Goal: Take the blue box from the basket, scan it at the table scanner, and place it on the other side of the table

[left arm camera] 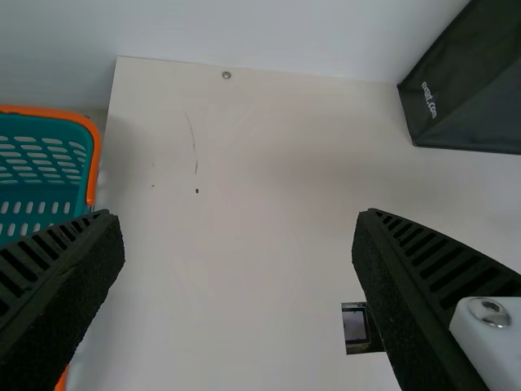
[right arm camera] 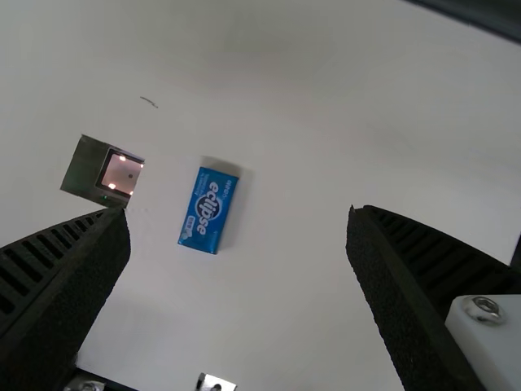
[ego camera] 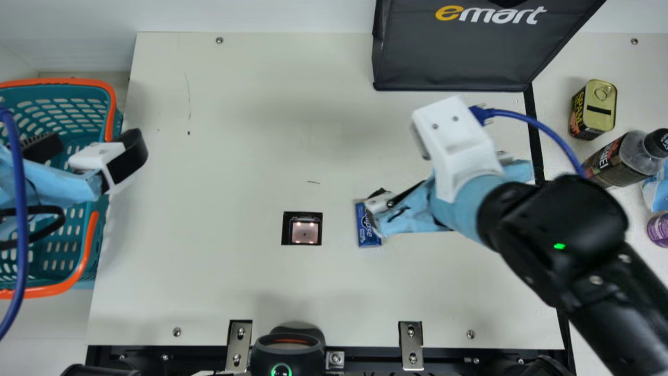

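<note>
right gripper point(ego camera: 407, 211) near forward-pointing box point(ego camera: 366, 234)

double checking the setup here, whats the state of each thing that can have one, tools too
Blue box: flat on the table, not gripped
Scanner: lit
Left tool: open
Right tool: open
Basket: upright
Metal can: upright, closed
Bottle: capped
Dark bag: cannot tell if open
Black device: green ring lit

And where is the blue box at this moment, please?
In the main view, the blue box lies right of the scanner, near the right gripper.
</note>
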